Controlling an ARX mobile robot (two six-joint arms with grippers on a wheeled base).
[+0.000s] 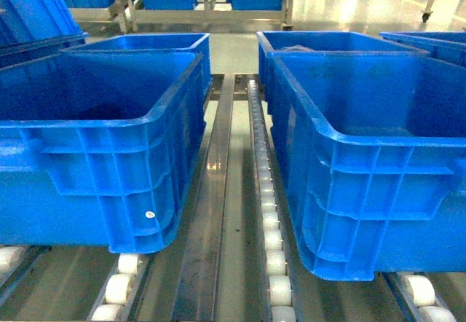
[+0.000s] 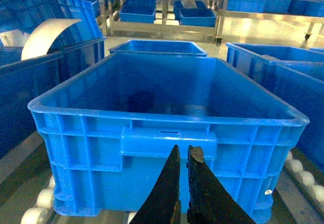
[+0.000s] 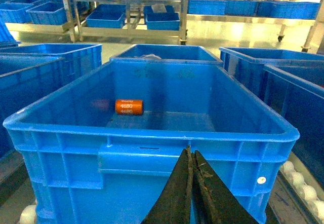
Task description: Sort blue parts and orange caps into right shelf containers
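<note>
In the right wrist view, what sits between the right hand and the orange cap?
The near wall of the blue bin stands between the right hand and the orange cap, which lies on that bin's floor.

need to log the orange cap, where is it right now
In the right wrist view the orange cap lies on its side on the floor of the big blue bin ahead of the right gripper, toward the bin's far left corner.

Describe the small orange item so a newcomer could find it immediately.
Start at the large blue bin directly ahead of the right gripper, which is closed in front of its near wall. Look down to the bin floor, toward the far left corner. There lies an orange cylinder on its side, printed 4680, the only non-blue thing inside.
</note>
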